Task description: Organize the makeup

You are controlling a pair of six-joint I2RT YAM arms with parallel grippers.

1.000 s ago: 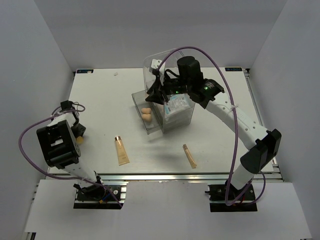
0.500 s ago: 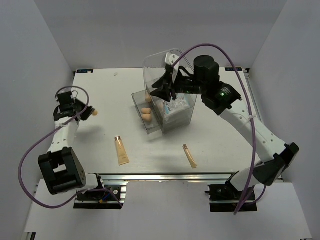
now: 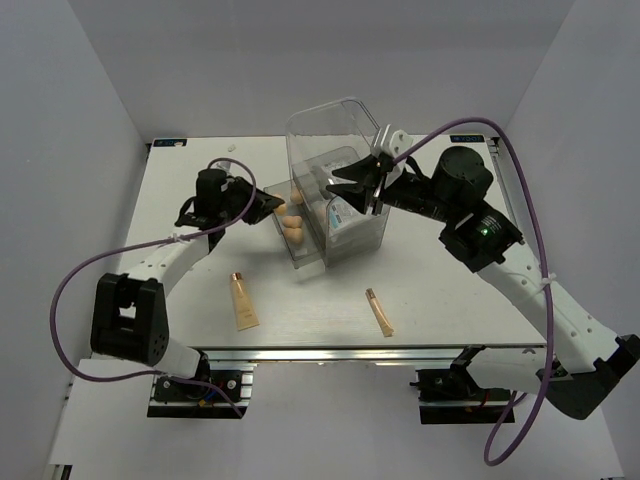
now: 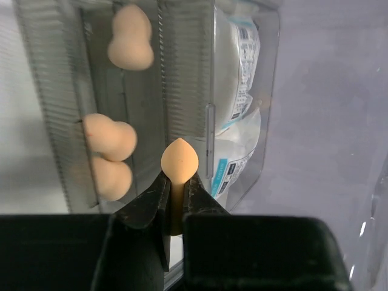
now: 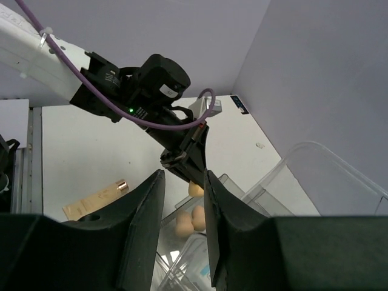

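The left gripper (image 4: pixel 179 177) pinches a peach sponge (image 4: pixel 179 161) at the left wall of the clear plastic box (image 3: pixel 300 256). Its left compartment holds three more sponges (image 4: pixel 110 137), its right one white-and-blue packets (image 4: pixel 241 103). The right gripper (image 3: pixel 362 186), fingers parted and empty, hovers beside the raised lid (image 3: pixel 320 130). A copper-capped tube (image 3: pixel 243 302) and a slimmer tube (image 3: pixel 379 311) lie on the counter (image 3: pixel 200 170).

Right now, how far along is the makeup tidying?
Partly done. Several peach sponges and white-and-blue packets already sit in the clear box. The left jaws pinch another sponge beside it. Left to do: the gold-capped tan tube and the slimmer tube, loose on the table.
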